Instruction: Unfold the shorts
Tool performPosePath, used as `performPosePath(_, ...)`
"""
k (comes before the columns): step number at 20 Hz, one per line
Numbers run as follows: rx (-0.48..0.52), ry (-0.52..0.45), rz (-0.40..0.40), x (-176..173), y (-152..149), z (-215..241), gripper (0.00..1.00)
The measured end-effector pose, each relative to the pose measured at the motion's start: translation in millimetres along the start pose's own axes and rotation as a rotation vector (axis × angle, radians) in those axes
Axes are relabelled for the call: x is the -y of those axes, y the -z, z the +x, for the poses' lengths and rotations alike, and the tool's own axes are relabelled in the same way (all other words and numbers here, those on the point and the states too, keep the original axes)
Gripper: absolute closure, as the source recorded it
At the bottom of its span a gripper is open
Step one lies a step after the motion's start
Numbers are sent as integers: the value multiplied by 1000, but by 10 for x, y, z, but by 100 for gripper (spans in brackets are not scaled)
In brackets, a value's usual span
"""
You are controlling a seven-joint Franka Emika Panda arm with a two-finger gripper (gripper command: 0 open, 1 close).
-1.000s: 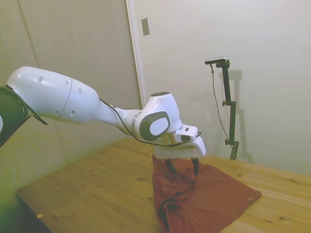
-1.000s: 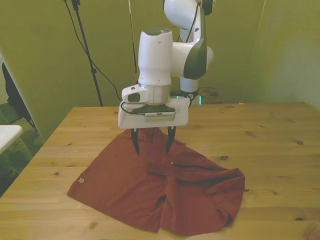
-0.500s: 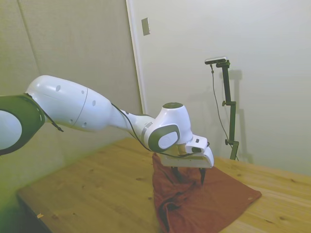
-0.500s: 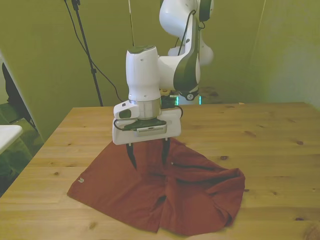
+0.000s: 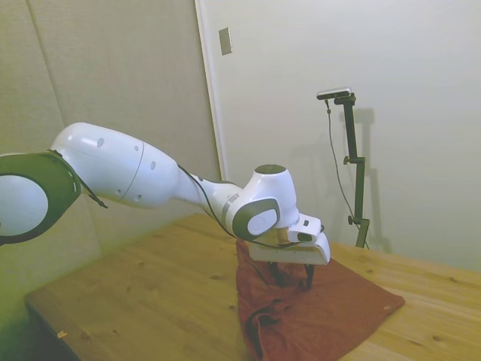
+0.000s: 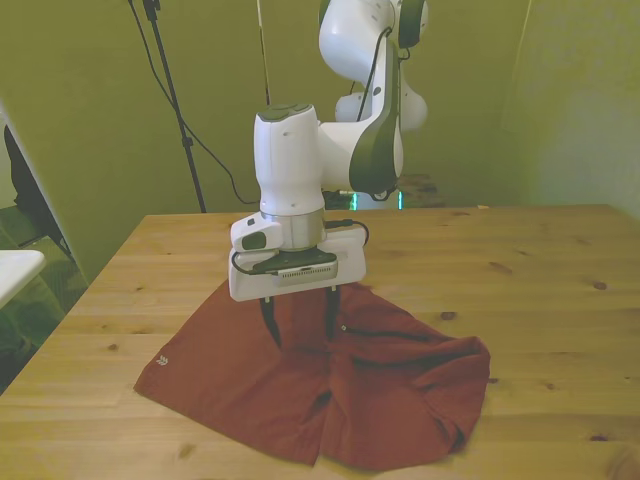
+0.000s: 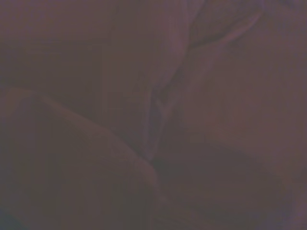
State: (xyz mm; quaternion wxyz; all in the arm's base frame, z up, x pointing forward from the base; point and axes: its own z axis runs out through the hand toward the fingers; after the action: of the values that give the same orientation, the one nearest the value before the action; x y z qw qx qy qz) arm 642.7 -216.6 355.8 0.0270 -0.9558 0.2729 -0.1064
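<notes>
The rust-red shorts (image 6: 230,375) lie spread on the wooden table (image 6: 520,270), flat toward the front view's left and bunched into folds at the front view's right. My gripper (image 6: 303,337) points straight down over the middle of the garment, fingers open and their tips at or just above the cloth. In the side view the gripper (image 5: 292,280) stands over the shorts (image 5: 338,316) near their raised rear edge. The wrist view is filled with dim, blurred folds of the shorts (image 7: 192,120).
A thin tripod stand (image 6: 175,110) rises behind the table at the front view's left. A white object's edge (image 6: 15,270) shows at the far left of the front view. Bare table surface surrounds the shorts.
The gripper has lowered toward the shorts and shifted a little over the fabric. Its fingers stay open. The shorts have not visibly moved.
</notes>
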Motion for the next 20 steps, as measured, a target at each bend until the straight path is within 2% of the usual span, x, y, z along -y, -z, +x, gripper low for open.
performPosePath(11,2,10,13,20,-40,29,100)
performPosePath(20,9,16,18,55,86,57,100)
